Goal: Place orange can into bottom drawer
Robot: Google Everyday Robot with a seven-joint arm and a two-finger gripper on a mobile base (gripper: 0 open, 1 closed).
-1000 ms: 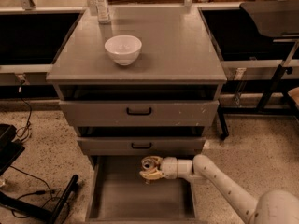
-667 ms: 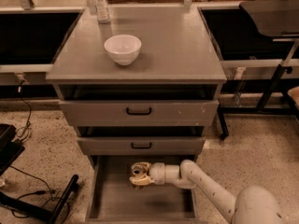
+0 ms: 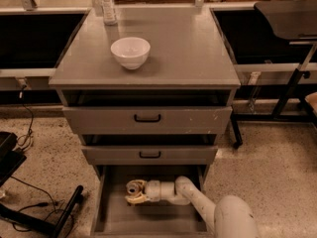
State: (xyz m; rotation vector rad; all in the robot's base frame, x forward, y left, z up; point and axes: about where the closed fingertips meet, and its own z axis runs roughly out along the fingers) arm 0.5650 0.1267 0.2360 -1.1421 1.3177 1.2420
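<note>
A grey cabinet (image 3: 148,118) stands with its bottom drawer (image 3: 148,221) pulled open, directly beneath the tool. The robot's pale arm (image 3: 198,202) reaches into that drawer from the tool's right. Two shallower drawers (image 3: 147,155) sit just above the tool. Well above it, on the counter (image 3: 193,53), are a white bowl (image 3: 130,52) and a clear bottle (image 3: 107,6), neither involved.

The tool (image 3: 136,195) hangs low inside the drawer, clamped around the orange can (image 3: 132,187), whose silver top shows. Over the last second tool and can have travelled leftward and lower, from near the drawer's right side to left of its middle. The can appears to be inside the drawer's walls, seemingly close to the floor. The carry looks nearly done, with lowering and release remaining.
</note>
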